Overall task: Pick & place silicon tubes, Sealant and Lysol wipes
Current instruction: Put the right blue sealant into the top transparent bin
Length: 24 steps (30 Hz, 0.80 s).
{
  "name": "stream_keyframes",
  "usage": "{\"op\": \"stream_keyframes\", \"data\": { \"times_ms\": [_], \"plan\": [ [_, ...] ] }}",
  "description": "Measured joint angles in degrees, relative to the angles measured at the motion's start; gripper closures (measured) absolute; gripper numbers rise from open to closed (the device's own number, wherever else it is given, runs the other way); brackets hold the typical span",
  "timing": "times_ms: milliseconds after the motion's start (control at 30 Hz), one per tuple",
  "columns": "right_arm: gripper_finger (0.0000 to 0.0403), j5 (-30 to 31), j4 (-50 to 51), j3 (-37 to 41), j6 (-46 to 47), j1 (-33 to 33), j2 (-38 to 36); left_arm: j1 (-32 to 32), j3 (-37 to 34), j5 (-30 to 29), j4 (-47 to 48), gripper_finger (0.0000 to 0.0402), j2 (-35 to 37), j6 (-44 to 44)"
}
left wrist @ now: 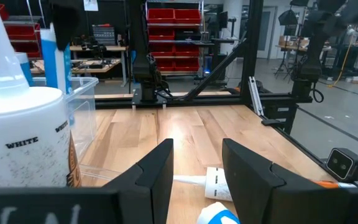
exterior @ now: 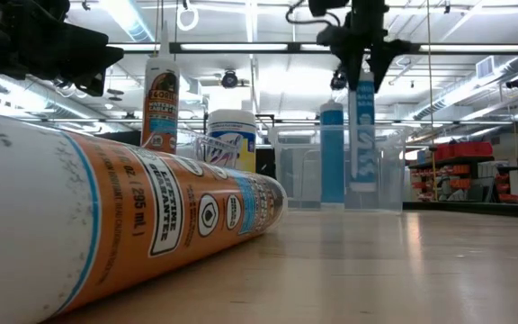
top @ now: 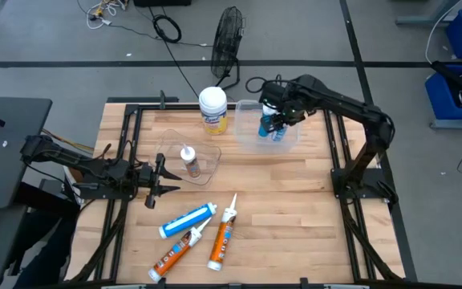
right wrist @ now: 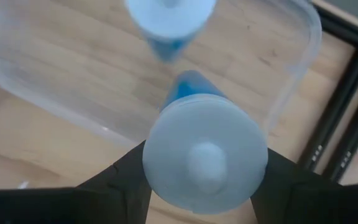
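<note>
My right gripper (top: 273, 112) is over a clear plastic bin (top: 251, 138) at the table's far side, shut on an upright blue cartridge (exterior: 362, 126). A second blue cartridge (exterior: 332, 153) stands in the bin beside it. The Lysol wipes canister (top: 212, 110), yellow label and white lid, stands upright left of the bin. An orange-and-white cartridge (top: 189, 161) stands in a smaller clear tray (top: 207, 152). One blue cartridge (top: 188, 219) and two orange ones (top: 175, 253) (top: 223, 241) lie on the table near the front. My left gripper (top: 157, 181) is open and empty, left of the tray. My right gripper pinches the blue cartridge's upper end (right wrist: 205, 155) between its two fingers (right wrist: 120, 174), one on each side. The fingers come from above, pointing down. The cartridge hangs upright with its lower end inside the bin; I cannot tell whether it rests on the bin's floor.
Black frame rails (top: 127, 144) run along the table's left, right and far sides. A black fan (top: 227, 40) stands beyond the far edge. Bare wood shows between the bin and the lying cartridges.
</note>
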State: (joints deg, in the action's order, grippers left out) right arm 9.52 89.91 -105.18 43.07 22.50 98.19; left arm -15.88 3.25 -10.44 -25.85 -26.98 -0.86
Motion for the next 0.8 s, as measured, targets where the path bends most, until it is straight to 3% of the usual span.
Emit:
{"op": "stream_keyframes", "data": {
  "times_ms": [267, 467, 800],
  "plan": [
    [0.0195, 0.0, -1.3, 6.0, -1.0, 2.0, 0.0, 0.0, 0.0, 0.0, 0.0, 0.0259, 0.0, 0.0],
    [0.0195, -0.6, -6.2, 6.3, -2.2, 2.6, 0.0, 0.0, 0.0, 0.0, 0.0, 0.0259, 0.0, 0.0],
    [0.0195, -1.4, -5.6, 6.3, -2.5, 3.5, 0.0, 0.0, 0.0, 0.0, 0.0, 0.0259, 0.0, 0.0]
  ]
}}
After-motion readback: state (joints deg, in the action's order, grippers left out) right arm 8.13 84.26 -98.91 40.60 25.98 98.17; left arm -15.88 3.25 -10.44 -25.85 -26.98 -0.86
